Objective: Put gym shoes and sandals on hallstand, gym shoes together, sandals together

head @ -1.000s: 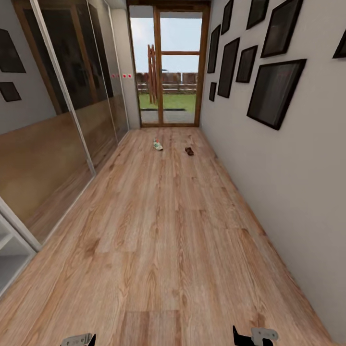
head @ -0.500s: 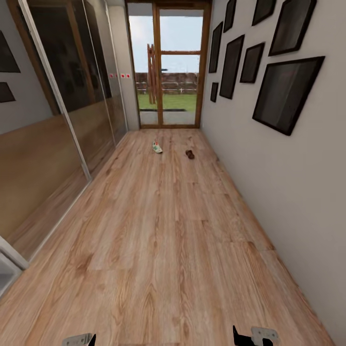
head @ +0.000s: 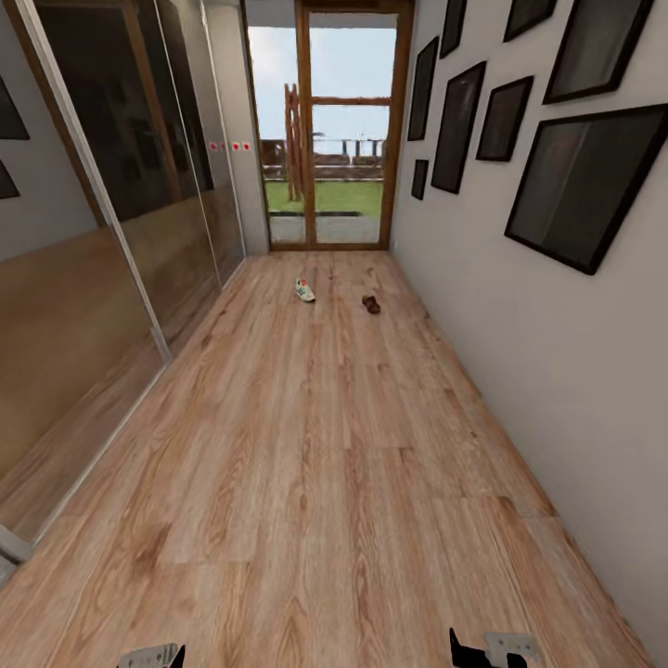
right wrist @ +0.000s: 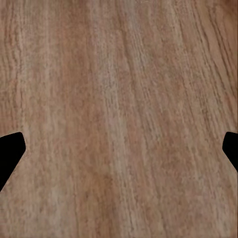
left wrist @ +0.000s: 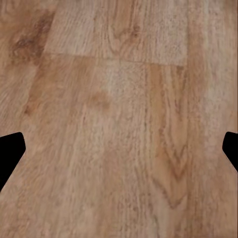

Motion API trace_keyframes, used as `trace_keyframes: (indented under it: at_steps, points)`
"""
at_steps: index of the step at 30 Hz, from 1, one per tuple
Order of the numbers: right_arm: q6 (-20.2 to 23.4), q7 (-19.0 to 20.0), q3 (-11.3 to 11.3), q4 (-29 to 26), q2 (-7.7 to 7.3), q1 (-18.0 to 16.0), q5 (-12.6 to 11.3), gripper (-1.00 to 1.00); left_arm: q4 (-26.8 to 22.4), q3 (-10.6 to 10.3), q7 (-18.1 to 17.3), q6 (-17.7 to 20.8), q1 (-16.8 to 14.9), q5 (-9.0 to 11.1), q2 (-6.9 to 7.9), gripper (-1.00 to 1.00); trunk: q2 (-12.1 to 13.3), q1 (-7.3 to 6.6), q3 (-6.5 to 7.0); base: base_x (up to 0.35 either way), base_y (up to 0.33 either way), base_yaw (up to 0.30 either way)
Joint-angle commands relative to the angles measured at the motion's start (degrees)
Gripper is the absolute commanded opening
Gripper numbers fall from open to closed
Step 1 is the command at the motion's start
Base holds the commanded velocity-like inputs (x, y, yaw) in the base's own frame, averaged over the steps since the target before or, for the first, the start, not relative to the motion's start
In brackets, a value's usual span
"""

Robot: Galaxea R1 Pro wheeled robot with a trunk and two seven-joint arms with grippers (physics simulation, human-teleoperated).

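Far down the corridor one white gym shoe (head: 304, 290) lies on the wood-plank corridor floor (head: 315, 464). A small brown sandal (head: 371, 304) rests to its right, nearer the right wall. Both are well ahead of me. My left gripper (left wrist: 119, 153) hangs open over bare planks, its black fingertips (left wrist: 10, 153) far apart with nothing between them. My right gripper (right wrist: 119, 153) is likewise open above the floor, one dark fingertip (right wrist: 10, 151) showing at each side. Parts of both wrists peek in at the head view's lower edge. The hallstand is out of view.
Glossy mirrored wardrobe doors (head: 111, 213) line the left side. The off-white right wall (head: 557, 371) carries several black-framed pictures (head: 584, 176). A wood-framed glass door (head: 329, 130) closes the far end, with grass and a fence outside.
The whole view has advanced down the corridor: the pale shelf unit at lower left has slid out of frame, and the shoe and sandal sit slightly nearer. The grippers stay as they were.
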Motion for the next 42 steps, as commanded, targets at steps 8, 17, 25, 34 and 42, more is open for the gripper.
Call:
trace_keyframes:
  at_steps: [8,17,25,34,42]
  points:
    - [-0.11,-0.32,0.49,0.00,-0.01,0.00,-0.20,1.00,0.06,0.19,-0.60,-0.07,-0.03,0.58,-0.02,1.00,-0.02,0.02,-0.05,0.320,0.143,0.000]
    - [-0.11,-0.17,0.49,0.00,-0.01,0.00,-0.20,1.00,0.06,0.19,-0.60,-0.07,-0.03,0.57,-0.02,1.00,-0.02,0.02,-0.05,0.318,0.146,0.000]
    - [-0.11,-0.15,0.49,0.00,-0.01,-0.02,-0.20,1.00,0.06,0.19,-0.60,-0.07,-0.03,0.58,-0.02,1.00,-0.02,0.02,-0.05,0.318,0.144,0.000]
    - [-0.11,-0.15,0.49,0.00,-0.01,0.02,-0.20,1.00,0.06,0.19,-0.60,-0.07,-0.03,0.63,-0.10,1.00,-0.02,0.02,-0.05,0.318,0.144,0.000]
    - [-0.11,-0.15,0.50,0.00,-0.01,-0.01,-0.17,1.00,0.06,0.19,-0.60,-0.02,-0.03,0.55,-0.40,1.00,-0.02,0.02,-0.05,0.318,0.141,0.000]
